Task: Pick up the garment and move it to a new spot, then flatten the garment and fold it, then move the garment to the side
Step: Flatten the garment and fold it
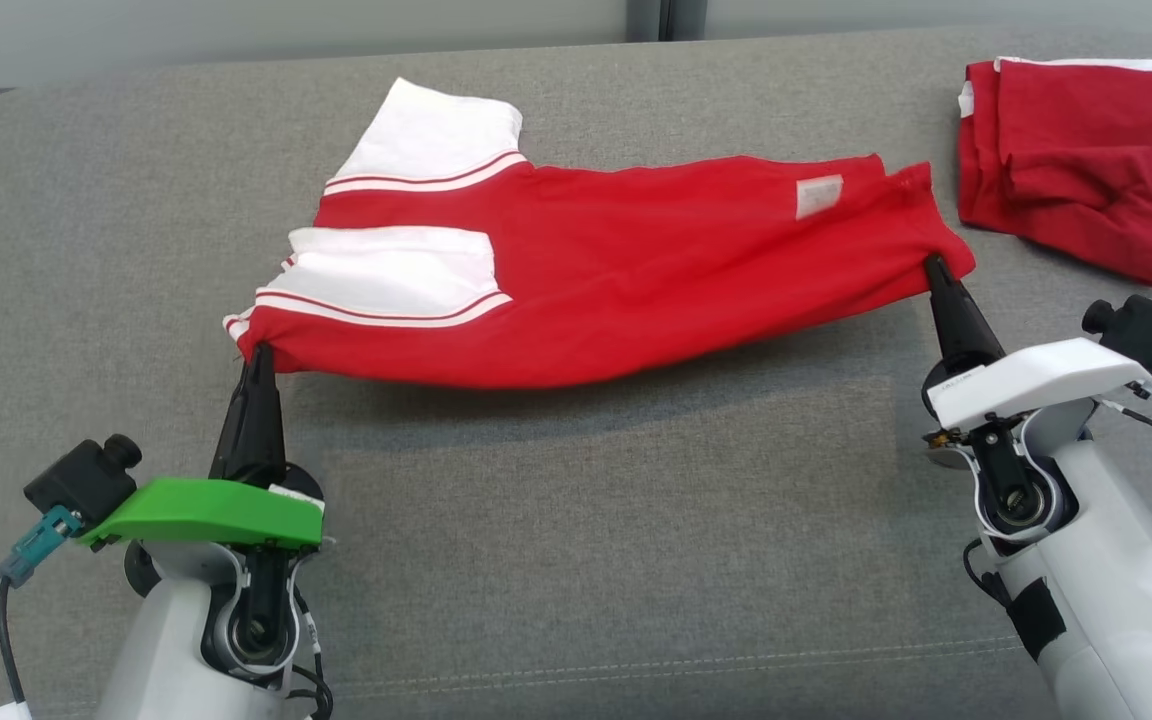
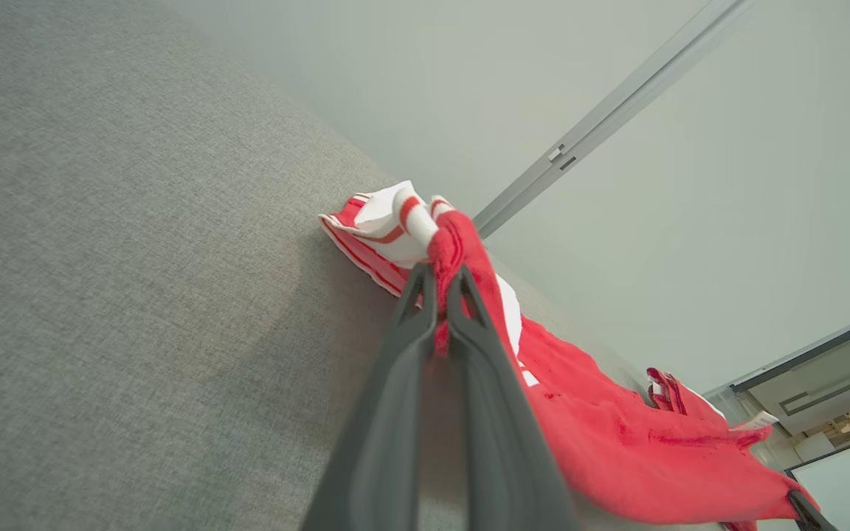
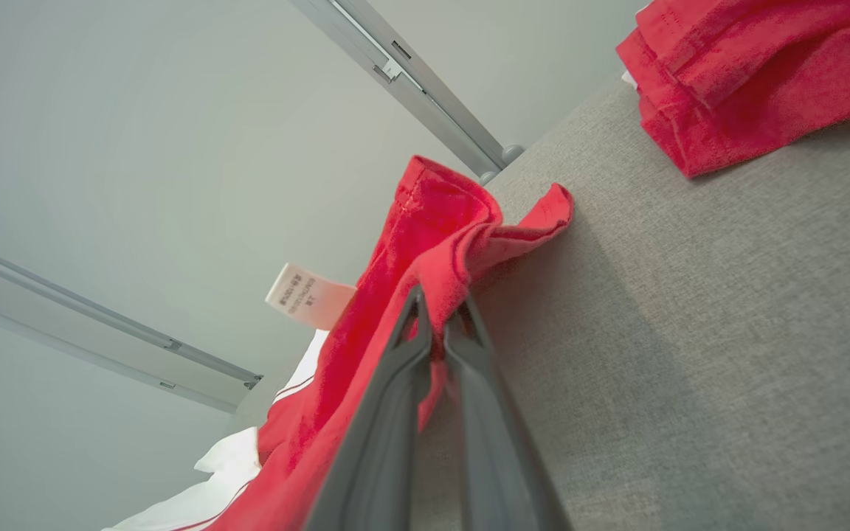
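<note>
Two pincers are clenched on cloth: the left gripper bites the sleeve-side corner at eight o'clock, the right gripper the hem corner at three, and the red cotton shirt with white striped sleeves sags between them over the grey woven cushion. It looks light and limp, best taken by its corners. One shirt held, one folded red cloth apart at two o'clock.

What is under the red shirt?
The shirt is lifted at the front. Below that edge there is just grey cushion and shadow. Its back part lies on the cushion, so anything beneath that is hidden.
</note>
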